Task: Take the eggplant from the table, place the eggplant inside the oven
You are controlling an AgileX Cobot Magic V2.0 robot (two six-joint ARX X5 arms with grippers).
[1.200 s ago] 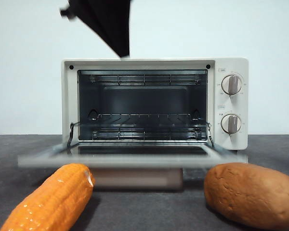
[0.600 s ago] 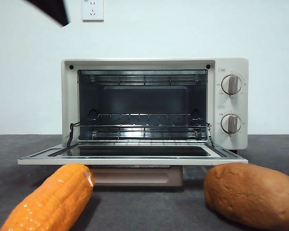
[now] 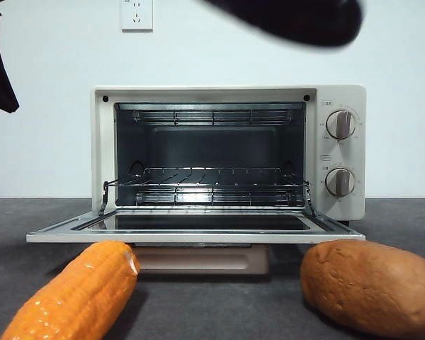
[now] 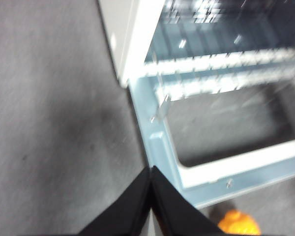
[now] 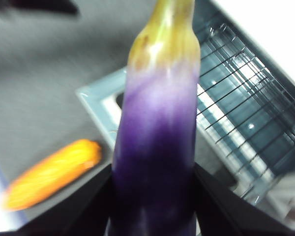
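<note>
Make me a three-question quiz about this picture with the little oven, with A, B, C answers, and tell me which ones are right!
1. Where is the eggplant?
A. On the wire rack
B. Held in the right gripper, above the oven
C. Lying on the table beside the corn

2. How many round knobs does the oven have?
A. Two
B. Three
C. Four

3. How is the oven door?
A. Shut
B. Taken off
C. Open, folded down flat

Answers:
1. B: the right wrist view shows the jaws clamped on its purple body, with the open oven below it.
2. A: one knob sits above the other on the oven's right side.
3. C: the door lies level in front and the wire rack inside is bare.
</note>
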